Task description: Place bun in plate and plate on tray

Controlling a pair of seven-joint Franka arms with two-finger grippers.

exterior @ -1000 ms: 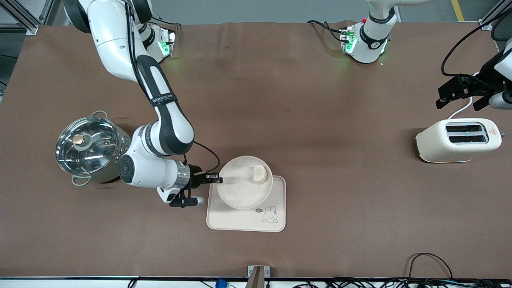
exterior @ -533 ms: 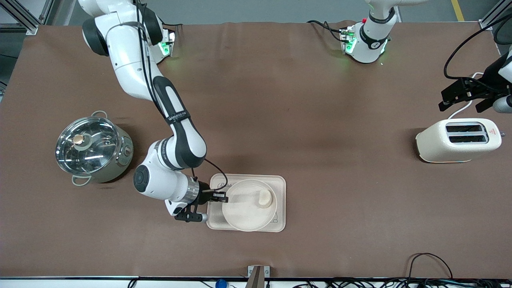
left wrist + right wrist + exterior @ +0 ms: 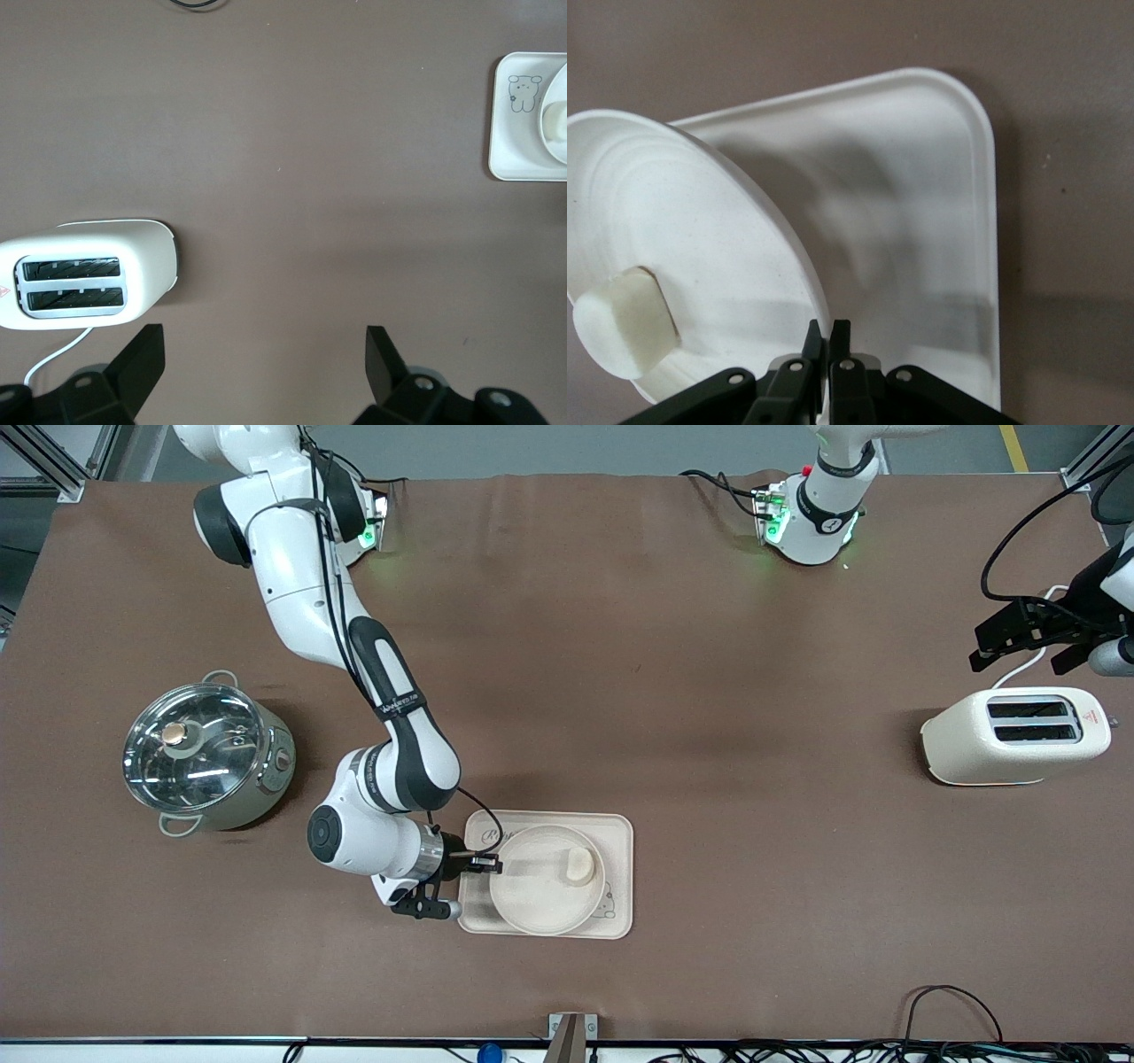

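The right gripper [image 3: 485, 862] has its fingers clamped on the rim of the plate [image 3: 540, 895], over the tray [image 3: 620, 850]. The bun [image 3: 579, 864] sits in the plate. The left gripper [image 3: 266, 354] waits above the toaster [image 3: 1014, 735], fingers apart.

Bun [image 3: 578, 864] in plate [image 3: 532, 895], seemingly on tray [image 3: 620, 868]

On the brown desk [image 3: 673, 691] the tray [image 3: 620, 841] carries the plate [image 3: 532, 899], and the bun [image 3: 578, 864] lies in the plate. The right tool [image 3: 488, 863] grips the plate's rim at the side toward the right arm's end. A lidded steel pot [image 3: 205, 751] stands near that end. The left tool [image 3: 1019, 633] waits over the desk beside the toaster [image 3: 1014, 735].
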